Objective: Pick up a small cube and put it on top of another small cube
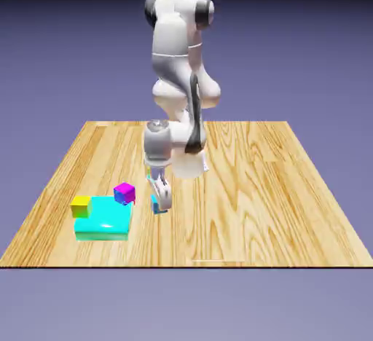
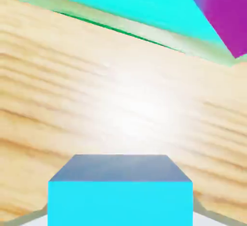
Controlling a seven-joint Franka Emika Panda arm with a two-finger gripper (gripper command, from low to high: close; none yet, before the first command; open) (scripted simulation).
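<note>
Exterior view: our fingers (image 1: 162,192) grip the blue cube (image 1: 158,205) low over the desk (image 1: 240,208). We should lift straight up, clear the purple cube (image 1: 124,194), then centre above the yellow cube (image 1: 81,206) and lower gently.

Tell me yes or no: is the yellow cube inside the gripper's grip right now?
No, the yellow cube is over at the cyan block, while a blue cube sits between the fingertips.
</note>
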